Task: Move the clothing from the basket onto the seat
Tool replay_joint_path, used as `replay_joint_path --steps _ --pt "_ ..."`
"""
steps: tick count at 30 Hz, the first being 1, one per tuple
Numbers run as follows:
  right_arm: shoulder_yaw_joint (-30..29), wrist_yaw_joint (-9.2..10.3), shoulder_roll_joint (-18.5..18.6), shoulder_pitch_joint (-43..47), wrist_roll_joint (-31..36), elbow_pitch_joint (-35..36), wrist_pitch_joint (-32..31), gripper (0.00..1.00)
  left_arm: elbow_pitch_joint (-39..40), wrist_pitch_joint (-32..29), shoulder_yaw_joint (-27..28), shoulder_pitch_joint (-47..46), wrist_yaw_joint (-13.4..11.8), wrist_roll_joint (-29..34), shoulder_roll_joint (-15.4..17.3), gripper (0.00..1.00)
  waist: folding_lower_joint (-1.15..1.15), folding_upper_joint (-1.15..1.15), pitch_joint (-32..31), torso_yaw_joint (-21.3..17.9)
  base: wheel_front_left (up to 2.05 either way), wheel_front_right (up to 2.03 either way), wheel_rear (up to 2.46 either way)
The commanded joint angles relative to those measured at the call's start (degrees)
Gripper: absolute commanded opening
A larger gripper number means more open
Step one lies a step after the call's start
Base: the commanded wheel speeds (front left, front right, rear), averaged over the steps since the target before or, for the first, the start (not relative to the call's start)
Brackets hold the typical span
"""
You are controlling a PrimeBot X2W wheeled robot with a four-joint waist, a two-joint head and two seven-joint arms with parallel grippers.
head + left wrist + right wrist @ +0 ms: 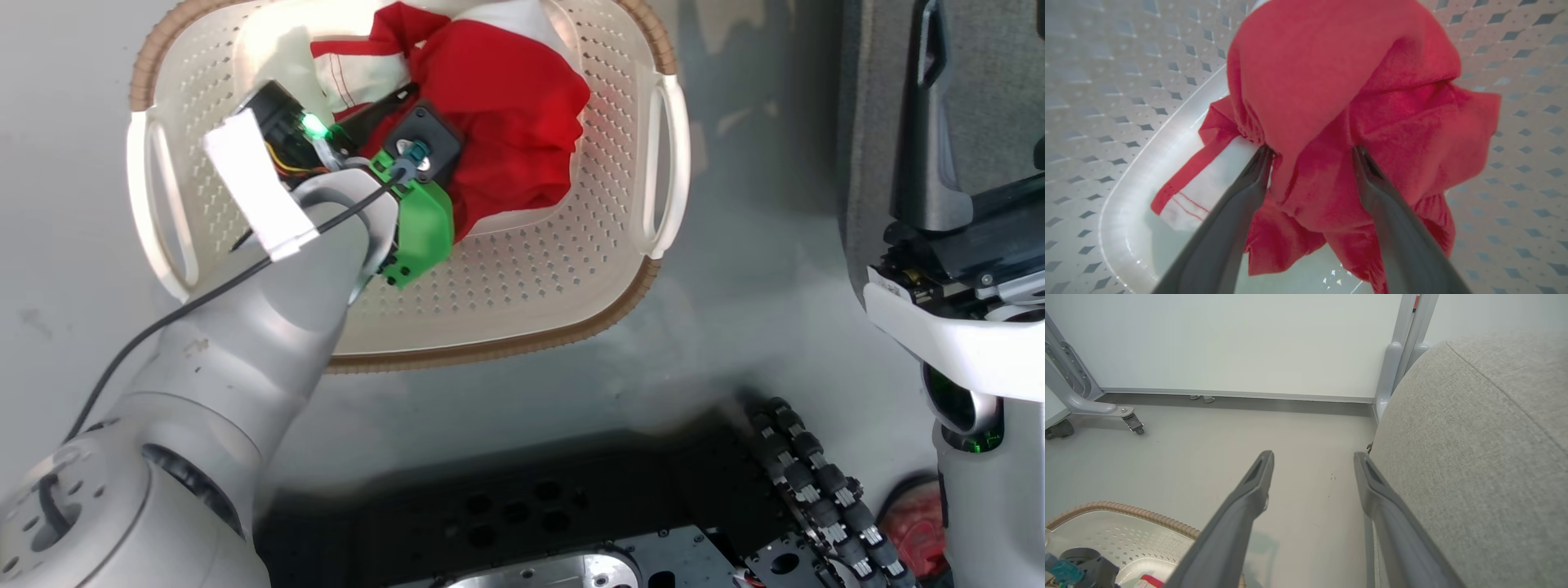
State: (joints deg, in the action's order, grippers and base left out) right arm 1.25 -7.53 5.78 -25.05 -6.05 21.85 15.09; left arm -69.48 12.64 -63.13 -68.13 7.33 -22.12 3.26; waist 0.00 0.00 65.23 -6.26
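Seen from above, a cream basket (522,278) with a brown woven rim stands on a grey floor (1208,457). The red clothing (506,106) lies bunched inside it, toward the far end, with a strip of white trim showing.

The left arm reaches down into the basket. Its left pincer (1312,152) is open, with the two dark fingers spread to either side of a raised fold of red cloth and touching it at the tips. Nothing is clamped yet.

The right pincer (1312,455) is also open and empty. It hangs over the floor just beside the grey fabric seat (1474,457), which has no clothing on it, so the task seems to be at its first pick.

Likely risks:
- The fingers could close on a thin outer fold alone, so the cloth slides free on the way up.
- They may catch one garment and leave the other behind.
- A deep reach could press the tips onto the perforated basket bottom.
- A trailing hem could snag the rim and drag the light basket along.
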Motion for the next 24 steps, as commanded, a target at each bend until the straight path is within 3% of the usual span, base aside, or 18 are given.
replay_joint_path --steps 1,9,10,11,12,24 --pt "0.2 0.08 -0.1 0.5 -0.4 -0.2 0.1 1.00 0.7 -0.5 -0.8 0.9 0.2 -1.7 -0.2 1.00 0.00 0.00 0.0 -0.6 0.00 0.00 0.00" --pt "0.1 0.08 -0.1 1.4 -0.5 0.1 0.1 1.00 5.7 -4.6 -7.5 1.8 0.2 -9.5 -0.3 1.00 0.00 0.00 -0.1 -1.6 0.00 0.00 0.00" --pt "0.1 0.08 -0.1 1.6 -0.4 0.1 0.1 1.00 5.7 -5.0 -8.1 1.5 0.2 -9.9 -0.2 0.29 0.00 0.00 -0.1 -1.6 0.00 0.00 0.00" --pt "0.2 0.08 -0.2 1.8 -0.3 0.2 0.1 1.00 5.6 -5.4 -8.6 1.1 0.2 -10.1 -0.2 0.04 0.00 0.00 -0.1 -1.6 0.00 0.00 0.00" --pt "0.2 0.08 -0.2 1.8 -0.3 0.2 0.1 1.00 5.2 -5.5 -8.9 0.6 0.2 -10.2 -0.2 0.00 0.00 0.00 -0.1 -1.6 0.00 0.00 0.00" --pt "0.5 0.08 -0.3 -2.0 -0.9 0.3 0.1 1.00 2.7 0.3 -10.1 0.0 0.2 -9.2 -0.3 0.00 0.00 0.00 -1.8 -0.6 0.00 0.00 0.00"
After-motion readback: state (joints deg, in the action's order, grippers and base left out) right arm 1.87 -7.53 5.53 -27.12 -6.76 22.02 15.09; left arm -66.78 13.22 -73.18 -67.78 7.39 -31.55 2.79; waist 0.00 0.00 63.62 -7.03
